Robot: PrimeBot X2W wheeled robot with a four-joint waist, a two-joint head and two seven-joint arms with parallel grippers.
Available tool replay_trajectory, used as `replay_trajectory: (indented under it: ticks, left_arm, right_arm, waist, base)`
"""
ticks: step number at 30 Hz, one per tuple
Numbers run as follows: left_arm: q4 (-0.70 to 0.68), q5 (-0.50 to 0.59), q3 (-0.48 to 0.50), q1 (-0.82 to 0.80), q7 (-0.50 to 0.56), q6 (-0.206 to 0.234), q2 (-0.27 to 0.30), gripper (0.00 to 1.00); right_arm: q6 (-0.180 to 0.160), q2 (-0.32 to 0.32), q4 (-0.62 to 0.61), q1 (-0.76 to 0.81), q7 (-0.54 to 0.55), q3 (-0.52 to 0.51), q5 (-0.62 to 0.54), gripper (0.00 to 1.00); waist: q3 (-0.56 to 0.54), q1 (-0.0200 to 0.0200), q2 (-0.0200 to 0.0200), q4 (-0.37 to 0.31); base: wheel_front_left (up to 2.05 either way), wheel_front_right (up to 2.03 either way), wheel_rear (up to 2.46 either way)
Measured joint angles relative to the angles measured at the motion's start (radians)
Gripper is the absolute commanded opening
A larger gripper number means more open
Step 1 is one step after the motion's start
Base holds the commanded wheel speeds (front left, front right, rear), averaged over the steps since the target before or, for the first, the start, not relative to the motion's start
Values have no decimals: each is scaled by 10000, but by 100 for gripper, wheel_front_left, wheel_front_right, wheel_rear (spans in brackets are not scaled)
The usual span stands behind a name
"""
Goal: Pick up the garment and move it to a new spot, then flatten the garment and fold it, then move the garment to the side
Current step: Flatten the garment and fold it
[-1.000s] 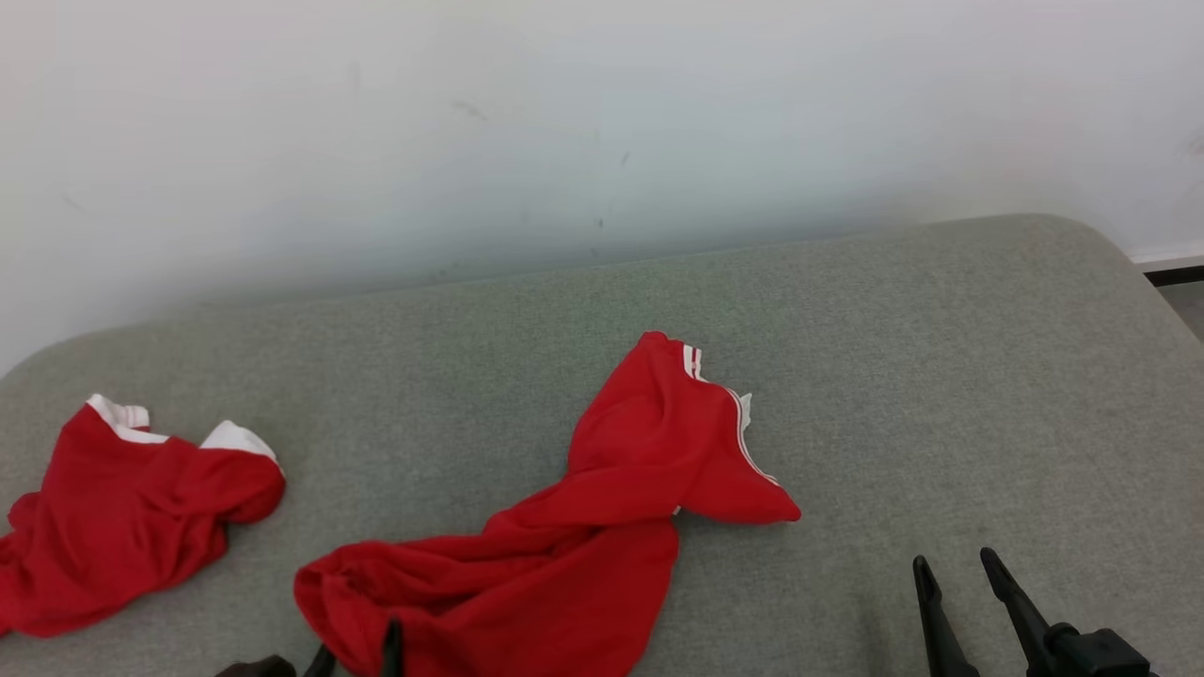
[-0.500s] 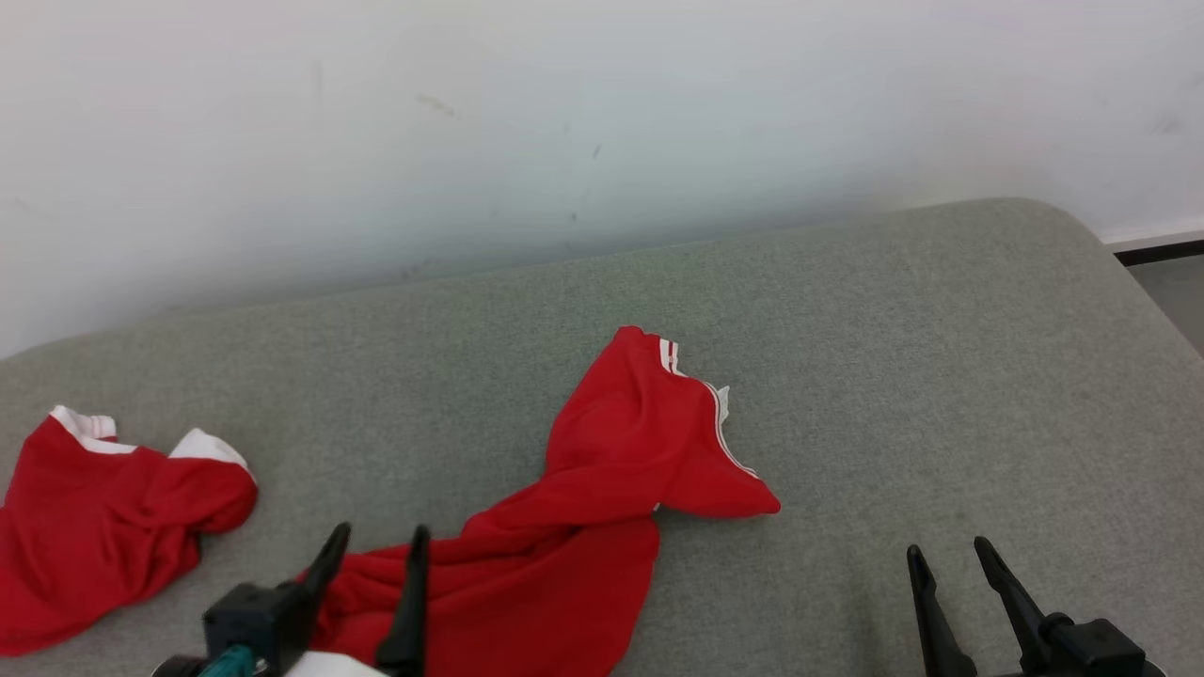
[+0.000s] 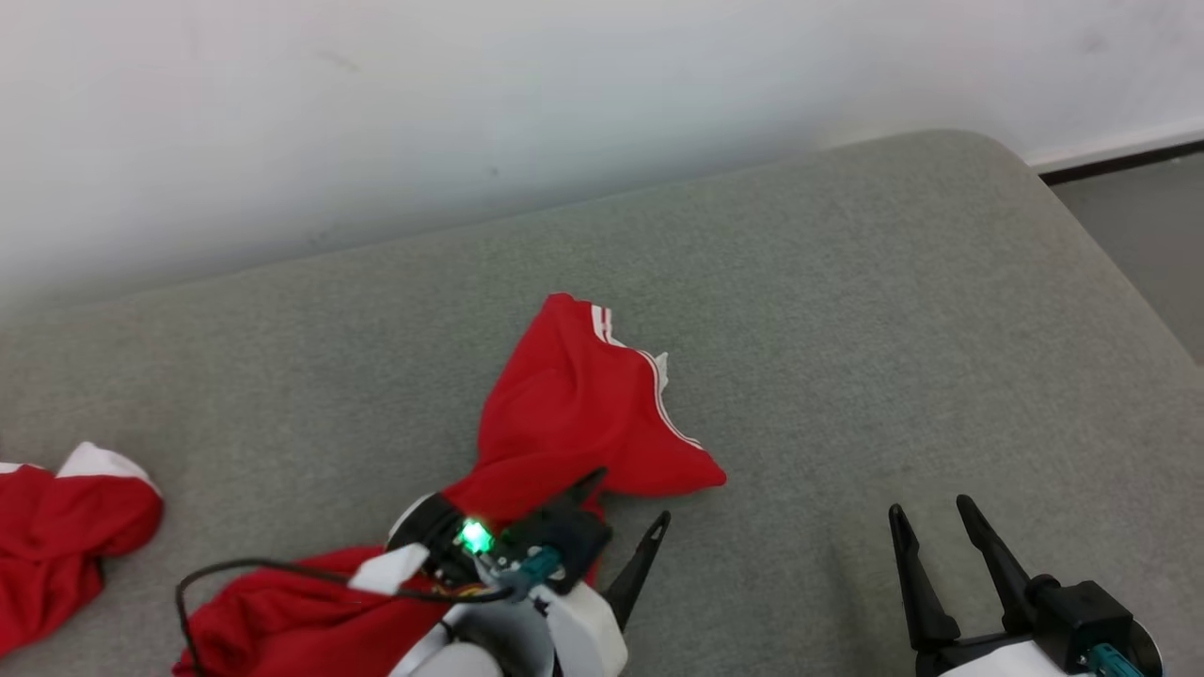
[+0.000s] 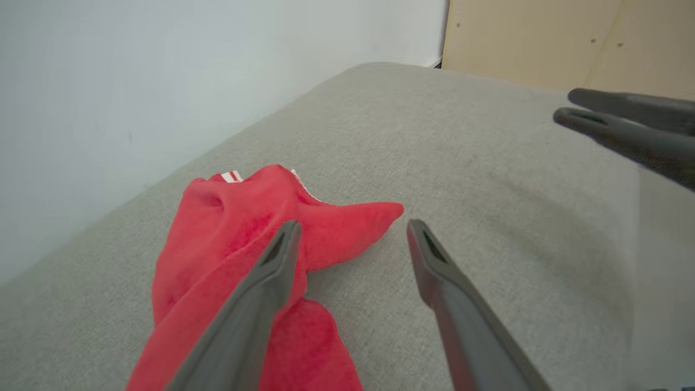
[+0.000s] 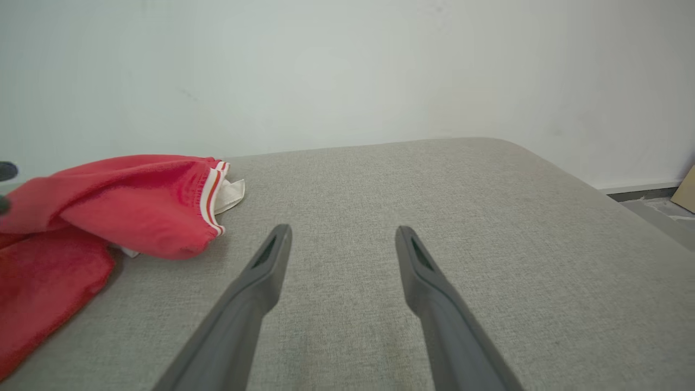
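Sprawling garment (image 3: 574,423); cushion (image 3: 894,310) corner well apart

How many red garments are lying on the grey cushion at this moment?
2. One red garment lies crumpled in the middle of the grey cushion, partly under the left gripper. A second garment lies at the left edge of the head view, partly cut off.

You are in a plain indoor room. A soft grey cushion (image 3: 847,310) sits against a bare white wall (image 3: 564,94) at the far side, with floor (image 3: 1159,221) at the right.
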Motion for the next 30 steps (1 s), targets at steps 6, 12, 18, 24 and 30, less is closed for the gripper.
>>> replay_trajectory:
  ticks: [6, 12, 18, 24, 30]
  left_arm:
    - [2213, 1283, -909, -1302, -290, -253, -163, 100]
    - [3800, 2013, -1352, -2270, -460, -282, -209, 100]
    - [5210, 2303, -1553, -3033, -639, -240, -393, 40]
    - [6483, 2412, -1653, -3569, -1083, -205, -633, 27]
    - [7350, 2042, -1517, -3781, -1732, -288, -1001, 0]
  right_arm:
    - [2, 15, -6, -48, 0, -13, 90, 100]
    - [2, 19, -42, -157, 0, 59, 236, 100]
    - [2, 21, -48, -282, 0, 276, 412, 100]
    - [2, 25, -13, -437, 0, 477, 506, 100]
    - [2, 27, 2, -521, 0, 502, 566, 100]
  waist:
    - [355, 0, 0, -424]
    - [596, 0, 0, -595]
    - [783, 1, 0, -701]
    - [907, 1, 0, -853]
    - [1011, 0, 0, -1038]
  base:
    - [0, 0, 0]
    - [0, 0, 0]
    - [0, 0, 0]
    - [0, 0, 0]
    - [0, 0, 0]
